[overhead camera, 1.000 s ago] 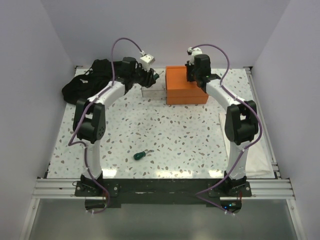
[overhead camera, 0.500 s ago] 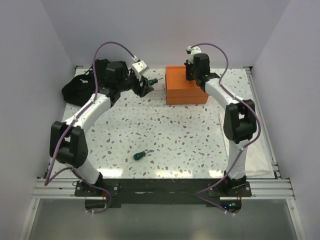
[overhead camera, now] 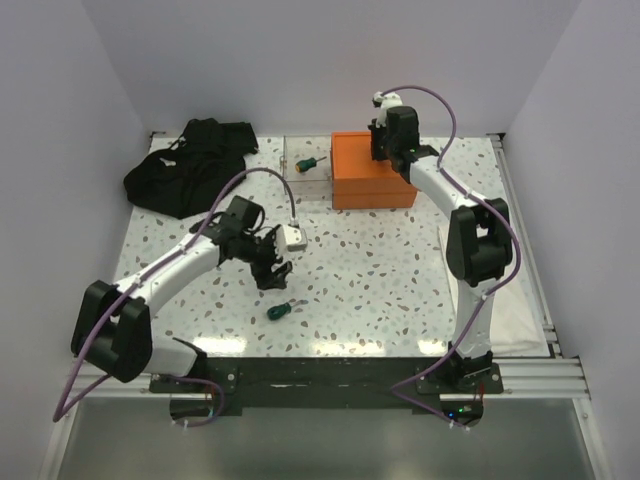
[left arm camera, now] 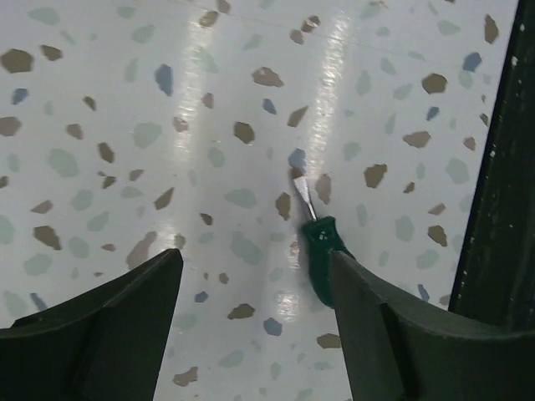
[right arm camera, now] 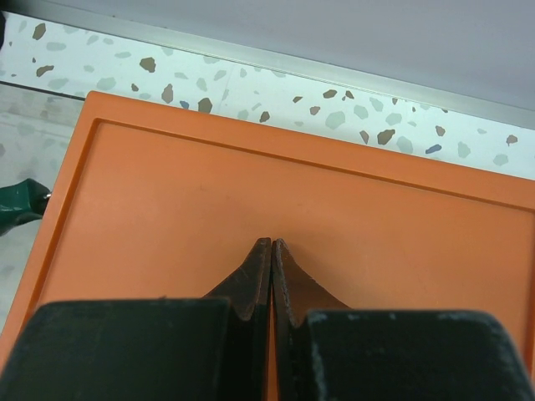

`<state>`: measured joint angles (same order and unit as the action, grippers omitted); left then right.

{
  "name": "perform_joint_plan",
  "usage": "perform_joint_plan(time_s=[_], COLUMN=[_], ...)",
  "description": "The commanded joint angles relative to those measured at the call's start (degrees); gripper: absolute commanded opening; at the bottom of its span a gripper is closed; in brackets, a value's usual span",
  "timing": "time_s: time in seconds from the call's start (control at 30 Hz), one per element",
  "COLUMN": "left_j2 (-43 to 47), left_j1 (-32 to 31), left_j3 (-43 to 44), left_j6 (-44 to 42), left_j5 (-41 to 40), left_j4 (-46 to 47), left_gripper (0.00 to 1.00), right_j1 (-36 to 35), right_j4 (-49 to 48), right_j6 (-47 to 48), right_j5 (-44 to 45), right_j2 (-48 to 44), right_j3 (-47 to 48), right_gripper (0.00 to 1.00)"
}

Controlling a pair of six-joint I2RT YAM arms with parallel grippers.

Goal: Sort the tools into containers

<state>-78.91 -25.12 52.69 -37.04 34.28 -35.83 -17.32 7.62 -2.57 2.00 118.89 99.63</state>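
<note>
A stubby green-handled screwdriver (overhead camera: 279, 311) lies on the speckled table near the front. My left gripper (overhead camera: 272, 272) hovers just behind it, open and empty. In the left wrist view the screwdriver (left arm camera: 322, 251) lies beside my right finger (left arm camera: 418, 334), its blade pointing away, off centre from the gripper (left arm camera: 255, 261). Another green-handled screwdriver (overhead camera: 306, 163) lies in the clear bin (overhead camera: 291, 182) at the back. My right gripper (overhead camera: 392, 148) is shut and empty above the orange box (overhead camera: 365, 185). In the right wrist view it (right arm camera: 272, 245) is over the box's flat top (right arm camera: 167, 209).
A black cloth heap (overhead camera: 190, 165) lies at the back left. A white sheet (overhead camera: 520, 310) lies along the table's right edge. The black front rail (left arm camera: 501, 209) shows at the right of the left wrist view.
My left arm swung from the clear bin at the back to the front, above the green screwdriver on the table. A green-handled screwdriver it carried now lies in the bin. The right arm is still.
</note>
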Motion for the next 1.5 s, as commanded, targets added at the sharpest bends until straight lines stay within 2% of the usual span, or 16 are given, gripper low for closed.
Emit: perform_joint_plan(time_s=[0.0,0.13,0.37,0.53,0.57,0.63,0.67,0.73,0.77,0.83,0.93,1.03,1.1,1.13,1.23,1.47], left_j2=[1.49,-1.06,-5.19,-7.48,-7.39,-7.22,-7.04,-7.39,-7.83,-7.66,-5.73,-2.92,-1.77,-1.86,-5.01,-21.69], left_j1=[-3.35,-5.81,-11.78,-13.9,-13.9,-13.81,-13.81,-13.72,-13.38,-11.45,-7.32,-4.06,-1.86,-1.25,-0.72,-0.63], left_j3=[-2.15,-3.2,-6.71,-8.12,-8.04,-6.64,-5.85,-2.88,-1.46,2.92,7.67,10.06,10.5,10.68,13.92,29.48], left_j6=[-8.5,-2.45,5.65,8.03,8.03,6.81,6.54,5.75,4.53,1.98,0.3,0.38,4.22,6.25,11.54,14.1], left_j5=[0.52,-0.88,-10.81,-17.66,-18.19,-18.46,-18.64,-20.48,-19.87,-15.4,-8.19,-4.41,-3.87,-4.83,-12.21,-21.0], left_j4=[-7.85,-6.71,1.81,5.42,5.51,4.9,4.11,3.5,1.75,0.68,2.6,11.46,21.82,29.26,39.57,41.38], left_gripper=[0.77,0.79,0.79,0.74,0.64,0.54,0.46,0.38,0.25,0.11,0.07,0.05,0.02,0.0,0.0,0.0], right_j1=[-0.52,-0.52,-0.52,-0.43,-0.43,-0.52,-0.52,-0.43,-0.43,-0.52,-0.08,0.01,0.01,0.01,0.01,0.01], right_j4=[11.37,11.28,11.89,12.25,12.51,12.42,12.33,12.25,12.33,12.51,12.42,12.16,11.98,11.9,11.81,11.72], right_j6=[-0.24,-0.33,-0.68,-0.6,-0.6,-0.68,-0.6,-0.68,-0.6,0.1,0.37,0.55,0.63,0.63,0.72,1.16], right_j5=[-0.59,-0.51,-1.12,-1.3,-1.3,-1.38,-1.3,-1.3,-1.3,-1.21,-1.21,-0.68,-0.59,-0.51,-0.33,-0.24], right_j2=[5.39,5.39,6.79,7.67,7.85,7.94,7.85,7.67,7.41,7.06,6.44,5.91,5.65,5.65,5.3,4.51], right_j3=[-2.43,-2.6,-1.55,-0.67,-0.5,-0.06,-0.14,-0.06,-0.14,-0.58,-1.2,-1.37,-1.2,-1.11,-1.2,-1.99], right_gripper=[0.01,0.01,0.01,0.01,0.01,0.01,0.01,0.01,0.01,0.01,0.0,0.0,0.01,0.01,0.01,0.01])
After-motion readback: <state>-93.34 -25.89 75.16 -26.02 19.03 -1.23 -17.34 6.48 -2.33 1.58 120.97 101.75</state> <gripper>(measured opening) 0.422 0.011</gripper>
